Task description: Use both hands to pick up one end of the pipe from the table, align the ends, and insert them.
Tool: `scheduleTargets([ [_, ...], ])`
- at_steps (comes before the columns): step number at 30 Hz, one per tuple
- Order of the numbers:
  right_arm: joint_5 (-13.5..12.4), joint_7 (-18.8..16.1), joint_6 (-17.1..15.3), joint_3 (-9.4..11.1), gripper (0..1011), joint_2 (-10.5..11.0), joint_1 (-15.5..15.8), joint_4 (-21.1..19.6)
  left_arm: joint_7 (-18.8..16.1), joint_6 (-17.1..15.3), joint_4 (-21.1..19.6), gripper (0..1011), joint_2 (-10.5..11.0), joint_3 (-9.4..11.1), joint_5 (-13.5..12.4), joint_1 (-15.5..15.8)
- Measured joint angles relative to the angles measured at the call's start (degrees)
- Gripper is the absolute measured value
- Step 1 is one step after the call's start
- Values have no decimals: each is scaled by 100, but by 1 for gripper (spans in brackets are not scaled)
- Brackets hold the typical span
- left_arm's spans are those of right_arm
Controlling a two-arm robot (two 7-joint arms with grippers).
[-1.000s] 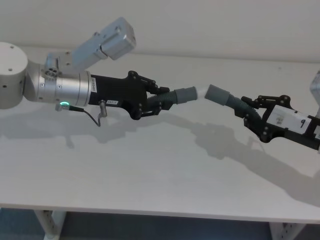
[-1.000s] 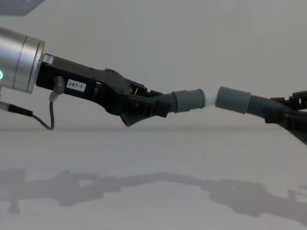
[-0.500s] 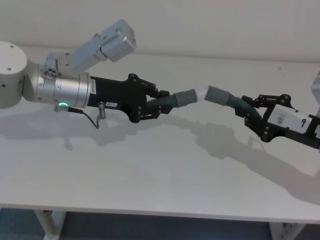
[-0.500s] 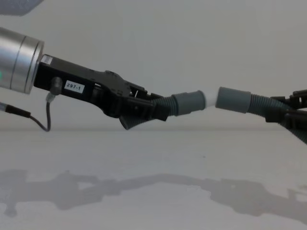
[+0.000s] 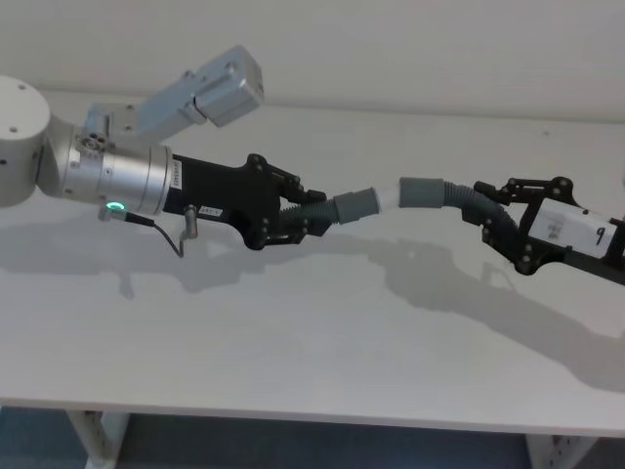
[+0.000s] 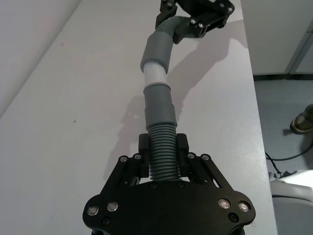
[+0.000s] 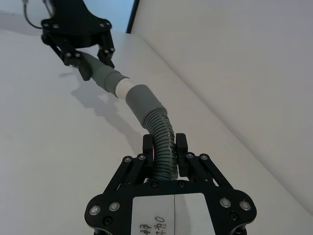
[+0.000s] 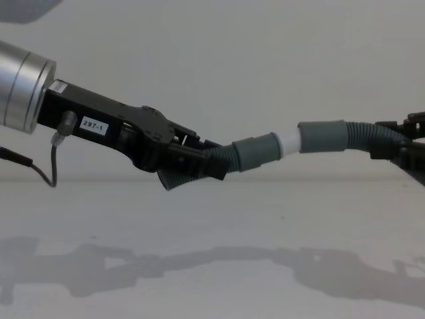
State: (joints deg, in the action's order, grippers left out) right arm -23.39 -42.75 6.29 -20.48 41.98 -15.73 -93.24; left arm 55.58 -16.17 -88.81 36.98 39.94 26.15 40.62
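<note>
We see both grippers [image 5: 305, 217] [image 5: 496, 227] clamped on pipe halves aloft — white tip [image 8: 289, 141] entering socket [image 8: 323, 135], not fully seated.

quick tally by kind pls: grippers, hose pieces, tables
Grippers: 2, left gripper and right gripper, each shut on a hose piece
Hose pieces: 2, left hose piece with white tip, right hose piece
Tables: 1, white table
Total: 5

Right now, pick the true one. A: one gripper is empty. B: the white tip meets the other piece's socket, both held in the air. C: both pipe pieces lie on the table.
B: the white tip meets the socket, left gripper and right gripper each holding a piece above the table.
</note>
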Motion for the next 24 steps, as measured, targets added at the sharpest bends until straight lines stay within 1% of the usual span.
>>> scheduleTargets([
  [11, -112, -432, 526, -85, 262, 91, -115, 111, 10, 1, 50, 317, 11, 65, 17, 59],
  [24, -178, -659, 786, -133, 257, 144, -156, 136, -55, 15, 76, 317, -1, 92, 30, 86],
])
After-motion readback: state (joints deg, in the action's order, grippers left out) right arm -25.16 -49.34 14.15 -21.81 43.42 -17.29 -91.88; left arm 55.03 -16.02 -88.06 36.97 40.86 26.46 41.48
